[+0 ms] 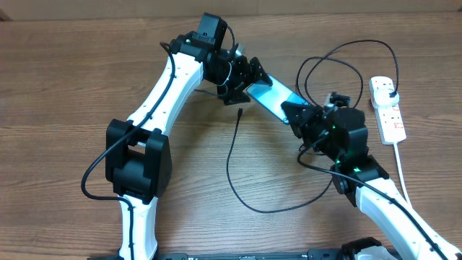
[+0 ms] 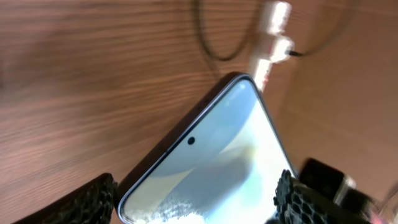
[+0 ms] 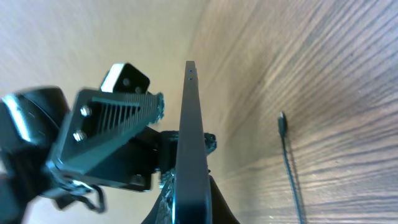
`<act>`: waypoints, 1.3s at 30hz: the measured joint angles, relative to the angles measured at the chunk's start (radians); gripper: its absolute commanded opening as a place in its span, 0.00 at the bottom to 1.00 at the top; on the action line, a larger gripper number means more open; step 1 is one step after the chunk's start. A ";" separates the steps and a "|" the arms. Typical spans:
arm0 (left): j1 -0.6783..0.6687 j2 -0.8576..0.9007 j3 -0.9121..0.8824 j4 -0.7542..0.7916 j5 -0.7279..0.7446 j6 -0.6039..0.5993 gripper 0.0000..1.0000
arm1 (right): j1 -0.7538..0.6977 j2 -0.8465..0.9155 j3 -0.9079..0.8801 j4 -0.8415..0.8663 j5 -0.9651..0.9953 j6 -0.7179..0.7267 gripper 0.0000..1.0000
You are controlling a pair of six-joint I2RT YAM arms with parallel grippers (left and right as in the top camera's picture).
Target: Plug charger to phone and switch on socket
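The phone point(image 1: 271, 96), its teal screen lit, is held off the table by my right gripper alone. My left gripper point(image 1: 249, 85) is open at the upper-left end; in the left wrist view the phone's screen point(image 2: 217, 168) fills the gap between the fingers point(image 2: 196, 198). My right gripper point(image 1: 294, 113) is shut on the lower-right end; the right wrist view shows the phone edge-on point(image 3: 191, 124) between its fingers point(image 3: 189, 205). The charger cable point(image 1: 231, 166) lies loose, its connector tip point(image 1: 238, 113) on the table below the phone, also in the right wrist view point(image 3: 282, 121). Its plug point(image 1: 390, 91) sits in the white socket strip point(image 1: 388, 115).
The black cable point(image 1: 339, 61) loops behind the phone towards the strip and curves across the table in front point(image 1: 267, 209). The strip's thick white cord point(image 1: 401, 173) runs down the right side next to my right arm. The table is bare wood.
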 measured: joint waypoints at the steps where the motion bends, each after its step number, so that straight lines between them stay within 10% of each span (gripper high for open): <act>1: 0.000 0.000 0.000 0.027 0.018 0.009 0.83 | -0.007 -0.006 0.000 0.004 0.005 0.018 0.04; 19: -0.001 0.000 0.001 0.393 0.208 -0.158 0.74 | -0.017 -0.008 0.000 0.109 0.176 0.465 0.04; 39: -0.049 0.000 0.001 0.478 0.177 -0.401 0.40 | 0.049 0.068 0.000 0.272 0.309 0.599 0.04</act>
